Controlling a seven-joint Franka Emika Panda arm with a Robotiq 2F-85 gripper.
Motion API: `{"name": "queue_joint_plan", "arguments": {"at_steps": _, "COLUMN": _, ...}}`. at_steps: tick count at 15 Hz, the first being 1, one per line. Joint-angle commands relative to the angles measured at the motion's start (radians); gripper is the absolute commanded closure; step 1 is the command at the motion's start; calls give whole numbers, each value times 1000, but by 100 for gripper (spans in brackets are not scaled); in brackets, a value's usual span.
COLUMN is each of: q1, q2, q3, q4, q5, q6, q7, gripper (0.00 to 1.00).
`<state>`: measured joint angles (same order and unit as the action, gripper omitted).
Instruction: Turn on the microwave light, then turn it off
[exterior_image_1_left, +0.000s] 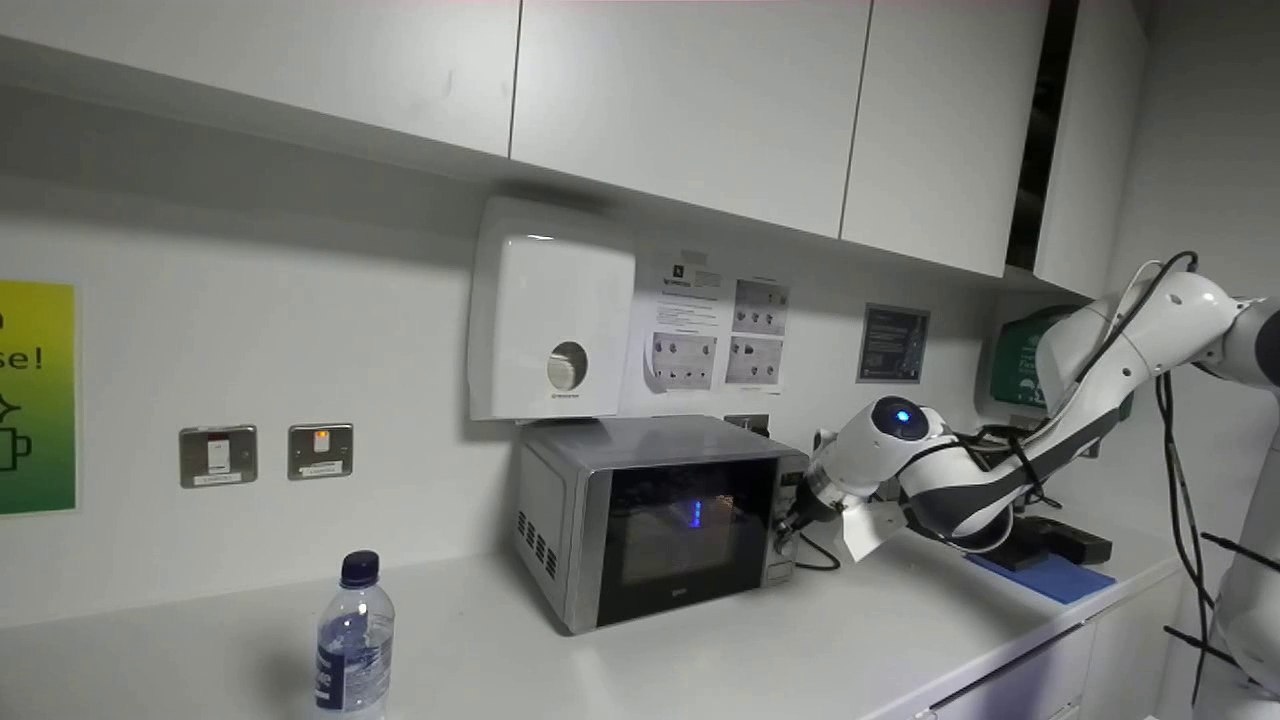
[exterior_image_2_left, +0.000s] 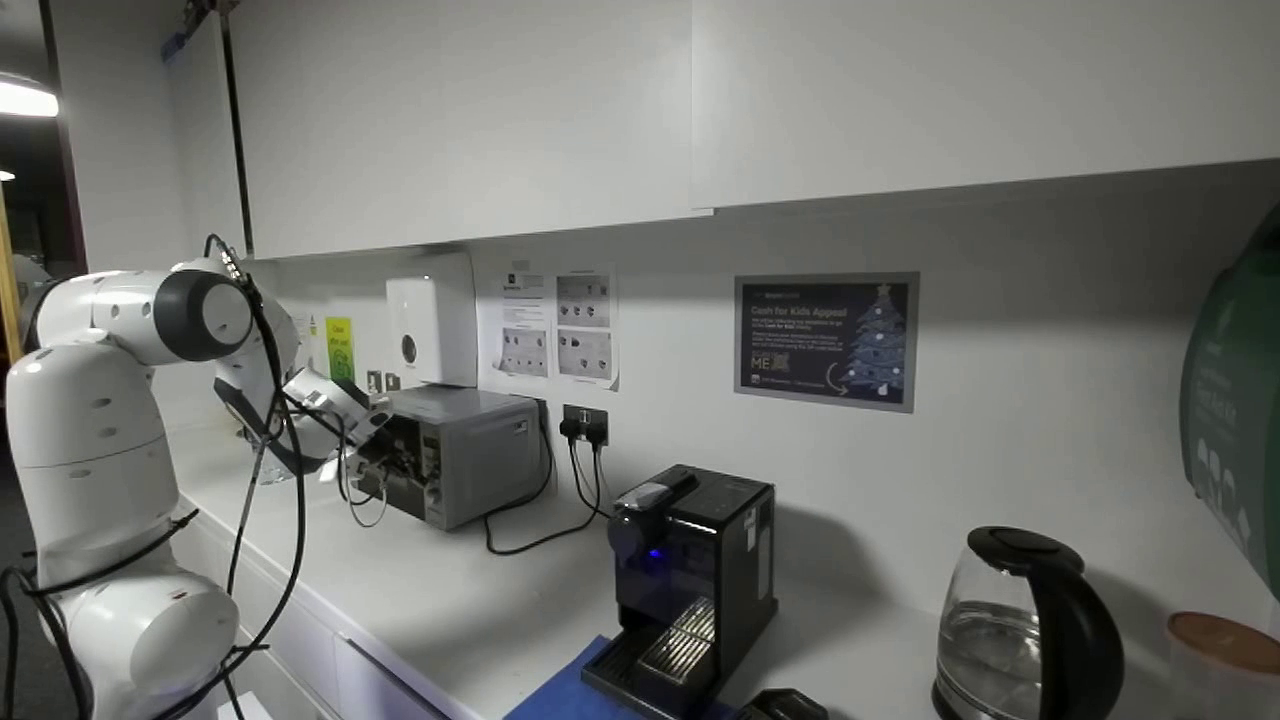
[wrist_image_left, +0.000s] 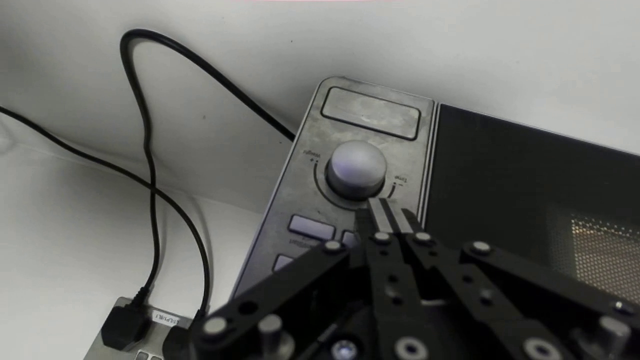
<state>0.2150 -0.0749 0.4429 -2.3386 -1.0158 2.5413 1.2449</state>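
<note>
“Where the counter (exterior_image_1_left: 470, 650) meets the wall (exterior_image_1_left: 250, 350), what do you log?”

“Silver-grey microwave (exterior_image_1_left: 660, 525), upright on the counter, dark door window (exterior_image_1_left: 680, 550), narrow control strip (exterior_image_1_left: 783, 570) at one side. White wall box (exterior_image_1_left: 555, 310) mounted just above it. Bottle (exterior_image_1_left: 355, 640), blue cap, standing well apart.”

“And the arm (exterior_image_1_left: 1150, 345)?”

“White and black. In both exterior views it angles down to the microwave, tool (wrist_image_left: 388, 215) at the control strip.”

“State of the tool?”

“Narrow. In the wrist view its two fingers (wrist_image_left: 379, 215) lie side by side, a thin dark line between the pale tips. They sit just beside the round knob (wrist_image_left: 357, 167); whether they touch it, I cannot tell. Buttons (wrist_image_left: 311, 227) show partly behind the fingers. Lettering (wrist_image_left: 401, 178) round the knob reads upside down.”

“Anything in the door window?”

“Blue streak (exterior_image_1_left: 697, 514), in an exterior view; whether lamp or reflection, I cannot tell. Wrist view gives a warm tint on the mesh (wrist_image_left: 607, 260) behind the glass.”

“Further along the counter?”

“Black coffee machine (exterior_image_2_left: 690, 590), small blue light (exterior_image_2_left: 655, 552) at its front, blue mat (exterior_image_2_left: 550, 690) under its front edge. Kettle (exterior_image_2_left: 1000, 630) with clear body and black handle, water inside. Near it a tub (exterior_image_2_left: 1230, 680) with an orange-brown lid, partly out of view. Back at the wall, two black plugs (exterior_image_2_left: 570, 430) in one socket (exterior_image_2_left: 588, 412), cables (wrist_image_left: 200, 62) running down to the counter.”
</note>
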Motion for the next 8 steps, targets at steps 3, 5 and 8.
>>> {"name": "queue_joint_plan", "arguments": {"at_steps": 3, "q1": 47, "q2": -40, "q3": -39, "q4": 43, "q5": -38, "q6": -120, "q7": -7, "gripper": 100}}
{"name": "queue_joint_plan", "arguments": {"at_steps": 5, "q1": 53, "q2": -45, "q3": -40, "q4": 50, "q5": -38, "q6": -134, "q7": -5, "gripper": 100}}
{"name": "queue_joint_plan", "arguments": {"at_steps": 8, "q1": 62, "q2": -31, "q3": -53, "q4": 47, "q5": 48, "q6": -108, "q7": -54, "gripper": 100}}
